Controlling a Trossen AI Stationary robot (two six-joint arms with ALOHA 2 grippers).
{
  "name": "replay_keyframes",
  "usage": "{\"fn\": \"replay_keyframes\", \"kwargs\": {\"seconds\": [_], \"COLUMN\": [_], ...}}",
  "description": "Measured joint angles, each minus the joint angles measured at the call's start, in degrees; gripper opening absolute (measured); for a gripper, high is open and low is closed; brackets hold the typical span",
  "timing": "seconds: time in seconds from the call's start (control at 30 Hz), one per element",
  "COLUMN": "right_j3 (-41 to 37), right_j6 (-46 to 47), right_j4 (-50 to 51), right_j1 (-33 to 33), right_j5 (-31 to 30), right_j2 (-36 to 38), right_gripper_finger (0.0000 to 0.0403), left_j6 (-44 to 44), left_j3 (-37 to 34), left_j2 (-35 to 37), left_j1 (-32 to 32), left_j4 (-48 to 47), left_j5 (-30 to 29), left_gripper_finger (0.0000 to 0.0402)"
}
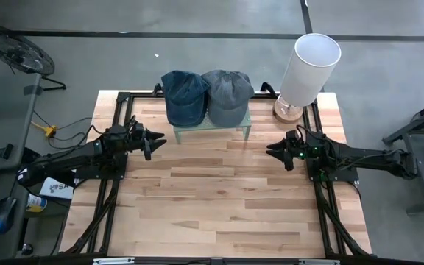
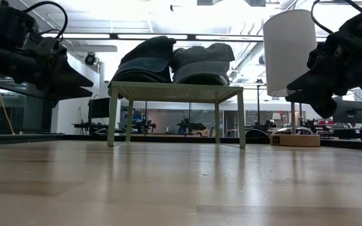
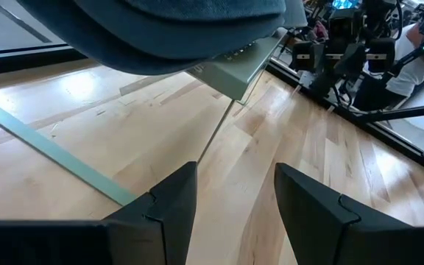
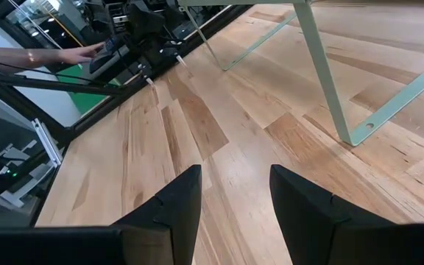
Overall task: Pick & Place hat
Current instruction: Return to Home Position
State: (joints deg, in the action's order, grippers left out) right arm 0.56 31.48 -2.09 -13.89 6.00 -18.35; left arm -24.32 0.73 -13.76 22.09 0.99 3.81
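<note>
Flanking the shelf (image 1: 210, 127), left gripper (image 1: 156, 140) and right gripper (image 1: 274, 152), both parted, empty

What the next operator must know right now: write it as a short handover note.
Left claw: open, empty, above the table, left of the shelf.
Right claw: open, empty, right of the shelf.
Blue cap and gray cap: side by side on the shelf, blue on the left claw's side.
Done: caps are on the shelf.
Left: bring both arms to home.
</note>
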Motion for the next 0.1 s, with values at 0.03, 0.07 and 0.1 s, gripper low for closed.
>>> {"fn": "replay_keyframes", "kwargs": {"seconds": [0.03,0.07,0.1], "right_j3": [0.00,0.00,0.00], "right_j6": [0.00,0.00,0.00], "right_j4": [0.01,0.02,0.02], "right_j1": [0.00,0.00,0.00], "right_j5": [0.00,0.00,0.00], "right_j2": [0.00,0.00,0.00], "right_gripper_finger": [0.0153,0.0153,0.0153], "left_j6": [0.00,0.00,0.00], "left_j3": [0.00,0.00,0.00], "left_j2": [0.00,0.00,0.00], "left_j1": [0.00,0.00,0.00], "left_j4": [0.00,0.00,0.00], "left_j5": [0.00,0.02,0.02], "left_gripper_finger": [0.0178,0.0178,0.0178]}}
